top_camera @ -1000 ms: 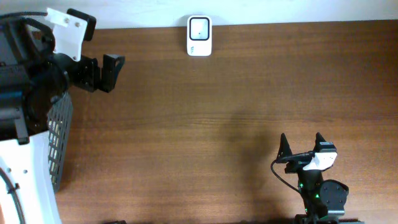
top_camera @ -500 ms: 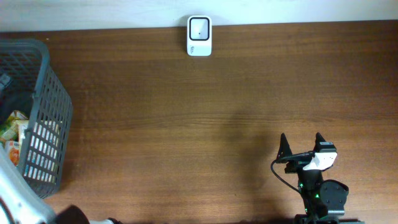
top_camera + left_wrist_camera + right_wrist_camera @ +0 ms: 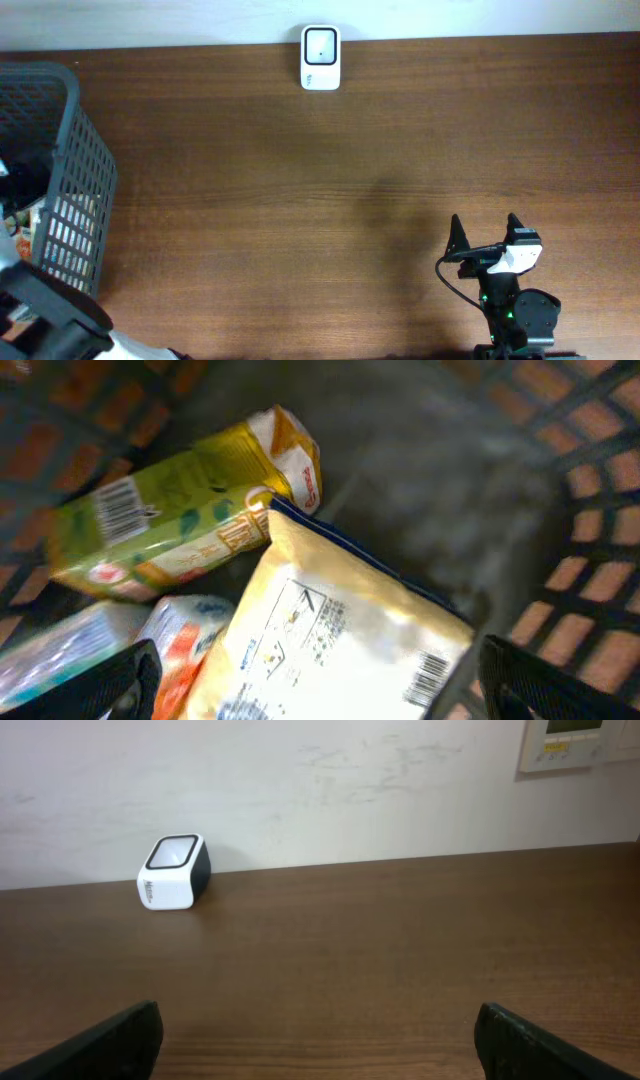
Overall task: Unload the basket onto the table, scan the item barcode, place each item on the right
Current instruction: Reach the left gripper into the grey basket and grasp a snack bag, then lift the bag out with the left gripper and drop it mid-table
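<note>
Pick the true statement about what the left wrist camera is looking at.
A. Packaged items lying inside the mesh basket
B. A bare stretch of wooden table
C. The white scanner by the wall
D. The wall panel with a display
A: the left wrist view looks down on a green carton and a yellow pouch, both with barcodes showing, lying inside the grid walls of the basket.

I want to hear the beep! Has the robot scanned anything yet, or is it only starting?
Only starting. Done: nothing; the scanner sits alone by the wall. In hand: the open left gripper hangs inside the basket over a yellow pouch and a green carton, gripping nothing. The right gripper is open and empty. Left: grab an item, show its barcode to the scanner.
</note>
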### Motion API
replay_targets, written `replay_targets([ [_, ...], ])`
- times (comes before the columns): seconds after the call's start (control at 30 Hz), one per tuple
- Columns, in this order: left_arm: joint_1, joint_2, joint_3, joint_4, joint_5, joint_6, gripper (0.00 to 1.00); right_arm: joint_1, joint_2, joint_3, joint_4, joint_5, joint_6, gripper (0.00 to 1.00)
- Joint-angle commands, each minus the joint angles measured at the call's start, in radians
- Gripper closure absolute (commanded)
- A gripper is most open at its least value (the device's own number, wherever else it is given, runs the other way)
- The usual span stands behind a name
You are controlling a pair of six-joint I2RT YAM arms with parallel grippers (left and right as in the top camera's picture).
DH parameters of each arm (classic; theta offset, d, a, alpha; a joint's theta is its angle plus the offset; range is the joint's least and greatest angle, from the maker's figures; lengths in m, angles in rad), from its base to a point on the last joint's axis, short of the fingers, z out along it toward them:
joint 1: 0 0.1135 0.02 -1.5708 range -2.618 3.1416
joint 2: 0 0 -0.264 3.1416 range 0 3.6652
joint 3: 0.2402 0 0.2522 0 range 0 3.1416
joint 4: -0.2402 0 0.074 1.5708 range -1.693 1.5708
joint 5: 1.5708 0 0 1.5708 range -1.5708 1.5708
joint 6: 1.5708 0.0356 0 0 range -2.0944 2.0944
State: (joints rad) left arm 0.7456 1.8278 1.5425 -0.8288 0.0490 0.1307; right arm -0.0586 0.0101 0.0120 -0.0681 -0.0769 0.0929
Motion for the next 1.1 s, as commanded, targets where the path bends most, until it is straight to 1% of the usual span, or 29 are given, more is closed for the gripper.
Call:
replay_targets([
  [0.0, 0.005, 0.112, -0.011, 0.016, 0.003, 0.111, 0.02, -0.006, -0.007, -0.006, -0.002, 0.002, -0.008, 0.01],
  [0.03, 0.010, 0.158, -0.011, 0.039, -0.046, 0.113, 0.03, -0.006, -0.007, -0.006, -0.002, 0.002, -0.008, 0.01],
  [0.1, 0.015, 0.188, -0.011, 0.060, -0.044, 0.159, 0.04, -0.006, -0.007, -0.006, -0.002, 0.002, -0.008, 0.02],
  [0.23, 0.015, 0.255, -0.011, 0.073, -0.003, 0.175, 0.06, -0.006, -0.007, -0.006, -0.002, 0.002, -0.007, 0.01],
  [0.27, 0.015, 0.272, -0.011, 0.071, -0.003, 0.178, 0.07, -0.006, -0.007, -0.006, -0.001, 0.002, -0.008, 0.01],
  [0.3, 0.015, 0.285, -0.011, 0.069, -0.003, 0.178, 0.11, -0.006, -0.007, -0.006, -0.002, 0.002, -0.008, 0.01],
  [0.33, 0.015, 0.293, -0.011, 0.066, -0.003, 0.178, 0.27, -0.006, -0.007, -0.006, -0.002, 0.002, -0.008, 0.01],
  [0.37, 0.015, 0.293, -0.011, 0.065, -0.003, 0.178, 0.52, -0.006, -0.007, -0.006, -0.001, 0.002, -0.008, 0.01],
  [0.4, 0.015, 0.293, -0.011, 0.066, -0.003, 0.178, 0.84, -0.006, -0.007, -0.006, -0.001, 0.002, -0.008, 0.01],
  [0.47, 0.015, 0.293, -0.008, 0.064, -0.003, 0.177, 1.00, -0.006, -0.007, -0.006, -0.002, 0.002, -0.008, 0.01],
  [0.57, 0.015, 0.292, 0.011, 0.042, -0.003, 0.177, 1.00, -0.006, -0.007, -0.006, -0.002, 0.002, -0.008, 0.01],
  [0.63, 0.015, 0.288, 0.072, -0.006, -0.003, 0.138, 1.00, -0.006, -0.007, -0.006, -0.002, 0.002, -0.008, 0.01],
  [0.67, 0.015, 0.285, 0.124, -0.042, -0.003, 0.101, 1.00, -0.006, -0.007, -0.006, -0.002, 0.002, -0.007, 0.01],
  [0.7, 0.015, 0.276, 0.253, -0.123, 0.008, 0.041, 1.00, -0.006, -0.007, -0.006, -0.002, 0.002, -0.008, 0.01],
  [0.73, 0.015, 0.268, 0.344, -0.175, 0.046, 0.030, 1.00, -0.006, -0.007, -0.006, -0.002, 0.002, -0.008, 0.01],
  [0.83, 0.012, 0.226, 0.652, -0.308, 0.228, -0.029, 1.00, -0.006, -0.007, -0.006, -0.002, 0.002, -0.008, 0.01],
  [0.9, 0.010, 0.181, 0.835, -0.372, 0.307, -0.030, 1.00, -0.006, -0.007, -0.006, -0.001, 0.002, -0.008, 0.01],
  [0.93, 0.009, 0.137, 0.930, -0.392, 0.387, -0.041, 1.00, -0.006, -0.007, -0.006, -0.002, 0.002, -0.008, 0.01],
  [0.97, 0.008, 0.082, 0.995, -0.399, 0.505, -0.068, 1.00, -0.006, -0.007, -0.006, -0.002, 0.002, -0.007, 0.01],
  [1.03, -0.016, 0.010, 1.011, -0.409, 0.649, -0.071, 1.00, -0.006, -0.007, -0.006, -0.001, 0.002, -0.008, 0.01],
  [1.07, -0.041, -0.017, 1.011, -0.425, 0.684, -0.071, 1.00, -0.006, -0.007, -0.006, -0.002, 0.002, -0.008, 0.01],
])
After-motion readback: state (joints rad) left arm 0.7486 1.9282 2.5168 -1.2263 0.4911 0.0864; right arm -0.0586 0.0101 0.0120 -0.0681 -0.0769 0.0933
